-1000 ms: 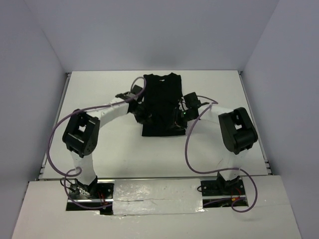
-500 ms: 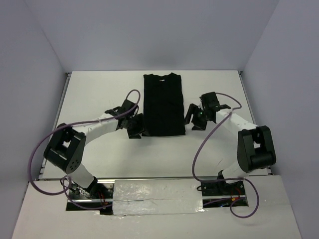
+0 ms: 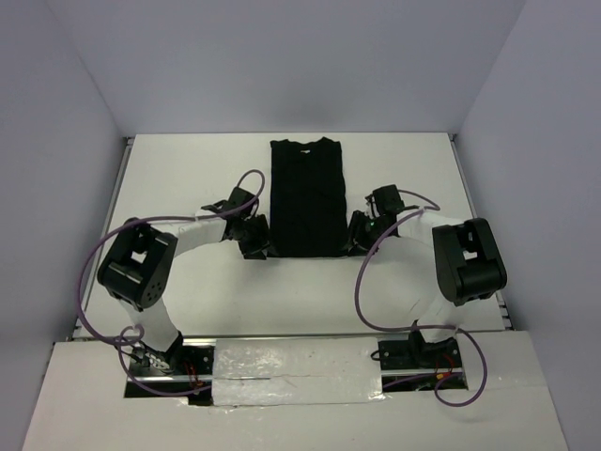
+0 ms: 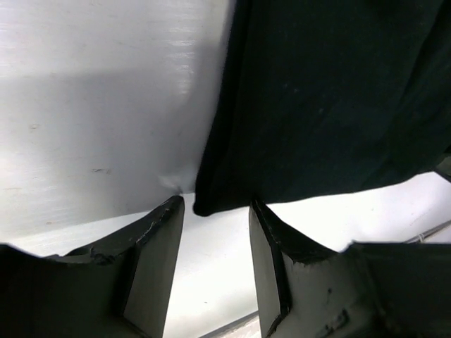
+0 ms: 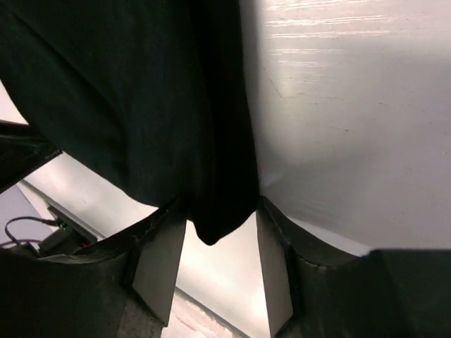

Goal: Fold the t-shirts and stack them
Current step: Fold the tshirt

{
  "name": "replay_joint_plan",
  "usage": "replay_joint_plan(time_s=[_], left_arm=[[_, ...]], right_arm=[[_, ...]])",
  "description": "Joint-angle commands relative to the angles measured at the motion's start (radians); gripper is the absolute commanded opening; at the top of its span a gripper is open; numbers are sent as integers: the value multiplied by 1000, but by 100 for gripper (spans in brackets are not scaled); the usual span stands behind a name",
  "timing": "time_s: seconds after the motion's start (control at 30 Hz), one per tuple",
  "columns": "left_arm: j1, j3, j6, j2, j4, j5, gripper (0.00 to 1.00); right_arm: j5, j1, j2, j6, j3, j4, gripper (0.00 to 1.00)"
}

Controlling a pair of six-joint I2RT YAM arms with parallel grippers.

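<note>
A plain black short-sleeved t-shirt of soft cloth (image 3: 307, 197) lies flat on the white tabletop (image 3: 188, 178). It is folded into a long narrow rectangle with the sleeves tucked in. The collar end points away from the arm bases and the hem end faces them. Its surface looks smooth, with straight side edges.

The left gripper (image 3: 255, 242) sits low at the shirt's near left corner. In the left wrist view its two dark fingers (image 4: 158, 260) stand apart, and the corner of the cloth lies just at the mouth of the gap, with bare table on either side. Nothing is clamped.

The right gripper (image 3: 357, 233) sits at the shirt's near right corner. Its fingers (image 5: 278, 267) are likewise parted, and the cloth corner reaches down into the gap between them. The folded edge comes right up to both fingertips. The wrist view does not settle whether it brushes them, but the jaws are not pinched onto it.

Both wrist views cut off most of the shirt. From above, the black grippers blur into the black cloth, and details inside the collar are too small to read.
</note>
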Motion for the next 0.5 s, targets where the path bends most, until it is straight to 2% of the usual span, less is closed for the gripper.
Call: replay_joint_plan(time_s=[0.0, 0.03, 0.1, 0.13, 0.2, 0.23, 0.27, 0.37, 0.47], left_arm=[[12, 21, 44, 8, -84, -59, 55], [12, 16, 46, -8, -118, -80, 56], [21, 5, 38, -38, -145, -101, 56], [29, -5, 37, -45, -158, -99, 56], [32, -19, 38, -48, -150, -91, 56], [32, -30, 40, -46, -139, -88, 55], [33, -33, 40, -43, -117, -79, 55], [38, -27, 37, -28, -75, -36, 54], [37, -34, 23, -43, -11, 34, 58]], right_arm=[[166, 9, 14, 23, -24, -55, 47], [239, 5, -8, 36, -28, -96, 39], [261, -4, -45, 65, -37, -127, 23], [274, -4, -52, 67, -41, -141, 19], [262, -4, -43, 53, -36, -139, 18], [237, -7, -32, 47, -31, -126, 6], [204, -6, -17, 37, -22, -117, 1], [142, -3, 18, 37, -19, -98, 0], [139, -3, 18, 34, -33, -95, 0]])
